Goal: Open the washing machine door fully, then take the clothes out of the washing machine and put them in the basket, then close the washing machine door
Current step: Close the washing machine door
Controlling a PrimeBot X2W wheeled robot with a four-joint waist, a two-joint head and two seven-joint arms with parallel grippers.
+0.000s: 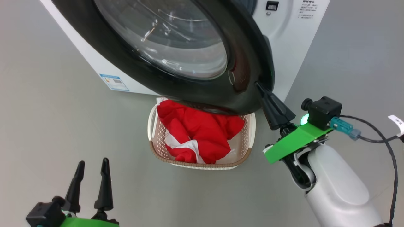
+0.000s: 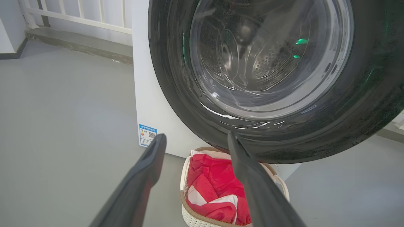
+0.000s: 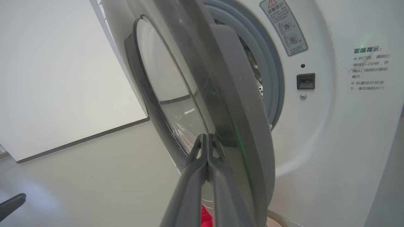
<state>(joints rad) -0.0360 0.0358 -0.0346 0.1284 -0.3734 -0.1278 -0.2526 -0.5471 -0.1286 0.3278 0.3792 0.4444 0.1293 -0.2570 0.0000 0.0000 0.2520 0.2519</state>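
Your right gripper [image 1: 258, 86], fingers pinched shut, meets the washing machine door [image 1: 189, 91] rim at four o'clock; left gripper [image 1: 93, 161] spread wide; clothes [image 1: 202, 132] in basket [image 1: 202, 165].

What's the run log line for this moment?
right gripper: jaws shut, tips at washing machine door edge | left gripper: jaws open | clothes: in basket
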